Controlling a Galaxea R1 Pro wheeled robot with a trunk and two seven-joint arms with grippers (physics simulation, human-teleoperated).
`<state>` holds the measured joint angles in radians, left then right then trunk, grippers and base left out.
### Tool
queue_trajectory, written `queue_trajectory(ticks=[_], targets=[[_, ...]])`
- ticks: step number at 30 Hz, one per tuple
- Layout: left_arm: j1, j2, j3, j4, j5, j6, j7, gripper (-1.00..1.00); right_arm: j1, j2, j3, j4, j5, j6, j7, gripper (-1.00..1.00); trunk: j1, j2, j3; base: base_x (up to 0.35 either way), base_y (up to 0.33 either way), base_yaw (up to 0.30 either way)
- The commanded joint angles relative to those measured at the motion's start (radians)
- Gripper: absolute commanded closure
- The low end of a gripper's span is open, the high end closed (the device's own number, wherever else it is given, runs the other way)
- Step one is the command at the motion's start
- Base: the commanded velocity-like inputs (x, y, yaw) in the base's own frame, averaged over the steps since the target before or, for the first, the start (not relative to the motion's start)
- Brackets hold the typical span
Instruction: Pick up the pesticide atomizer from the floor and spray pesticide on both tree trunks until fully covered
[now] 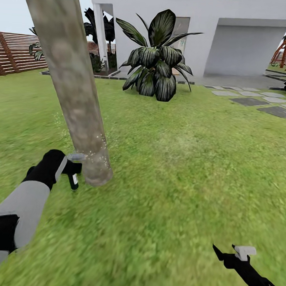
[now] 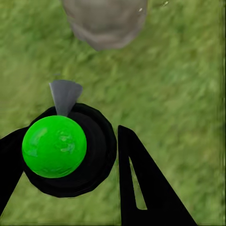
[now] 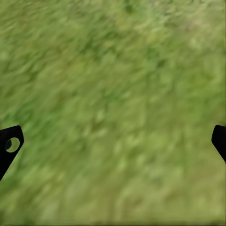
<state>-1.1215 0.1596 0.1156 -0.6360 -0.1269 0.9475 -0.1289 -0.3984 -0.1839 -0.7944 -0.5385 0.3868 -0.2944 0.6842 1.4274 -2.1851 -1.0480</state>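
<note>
The black left gripper (image 1: 71, 167) is clenched around the slim dark pesticide atomizer with a pale label (image 1: 74, 180), holding it just above the blurry green grass floor (image 1: 171, 169) and right beside the base of the thick mottled grey-brown tree trunk (image 1: 74, 86); the left wrist view shows a bright green ball-shaped part (image 2: 54, 146) on the atomizer between the 2 fingers (image 2: 141, 188). Pale specks dot the lower trunk near the nozzle. The black right gripper (image 1: 231, 255) hangs over bare grass with its fingers released and spread wide.
</note>
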Motion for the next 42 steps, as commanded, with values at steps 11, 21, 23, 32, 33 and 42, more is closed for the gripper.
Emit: queue_trajectory(ticks=[11, 21, 23, 32, 33, 42], targets=[[-0.047, 0.002, -0.01, 0.006, -0.003, 0.045, -0.008, 1.0, 0.0, 0.0, 0.0, 0.005, 0.0, 0.0, 0.0, -1.0, 0.0, 0.0, 0.0, 0.0, 0.0, 0.0], [-0.036, 0.0, -0.011, -0.006, 0.0, 0.055, -0.108, 1.0, 0.0, 0.0, 0.0, 0.005, 0.0, 0.0, 0.0, -1.0, 0.0, 0.0, 0.0, 0.0, 0.0, 0.0], [-0.086, -0.003, -0.011, -0.013, -0.001, 0.061, -0.109, 1.0, 0.0, 0.0, 0.0, 0.005, 0.0, 0.0, 0.0, -1.0, 0.0, 0.0, 0.0, 0.0, 0.0, 0.0], [-0.166, -0.008, -0.014, -0.014, -0.003, 0.066, -0.108, 1.0, 0.0, 0.0, 0.0, 0.005, 0.0, 0.0, 0.0, -1.0, 0.0, 0.0, 0.0, 0.0, 0.0, 0.0], [-0.165, -0.006, -0.015, -0.014, -0.003, 0.066, -0.107, 1.0, 0.0, 0.0, 0.0, 0.005, 0.0, 0.0, 0.0, -1.0, 0.0, 0.0, 0.0, 0.0, 0.0, 0.0], [-0.167, 0.039, -0.014, -0.017, -0.045, 0.066, -0.104, 1.0, 0.0, -0.002, 0.0, 0.005, 0.0, 0.0, 0.0, -1.0, 0.0, 0.0, 0.0, 0.0, 0.0, 0.0]])
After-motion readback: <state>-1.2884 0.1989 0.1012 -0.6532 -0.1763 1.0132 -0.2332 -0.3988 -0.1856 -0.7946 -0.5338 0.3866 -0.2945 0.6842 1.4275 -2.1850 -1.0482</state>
